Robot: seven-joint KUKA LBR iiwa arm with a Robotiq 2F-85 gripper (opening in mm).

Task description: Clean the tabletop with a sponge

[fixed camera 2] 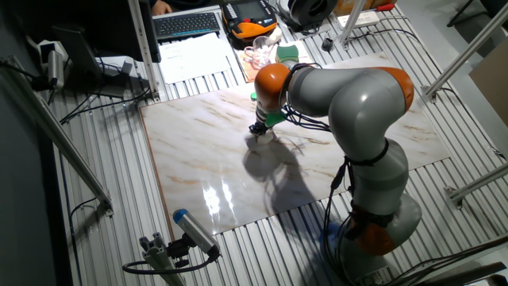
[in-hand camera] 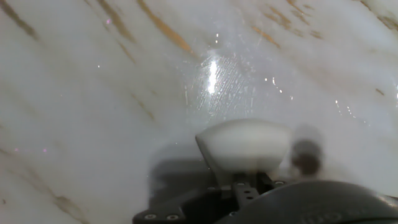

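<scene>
We see the gripper (fixed camera 2: pixel 259 132) clamped on the sponge (in-hand camera: pixel 245 144), pressed to the tabletop (fixed camera 2: pixel 198 151) mid-slab, nearer its far edge. Risk, we judge: the glossy surface drags the squashed sponge out of the jaws during wiping.

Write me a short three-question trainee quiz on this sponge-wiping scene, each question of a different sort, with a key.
1. True or false: the sponge is pressed against the tabletop under the gripper.
2. Multiple choice: where on the tabletop is the gripper working? A) at the near left corner B) around the middle, toward the far edge C) off the slab, on the ribbed metal.
3. Fill in: in the hand view, the bright patch on the tabletop just beyond the sponge is a ______ of light.

Key: 1 true; 2 B; 3 reflection (glare).
</scene>
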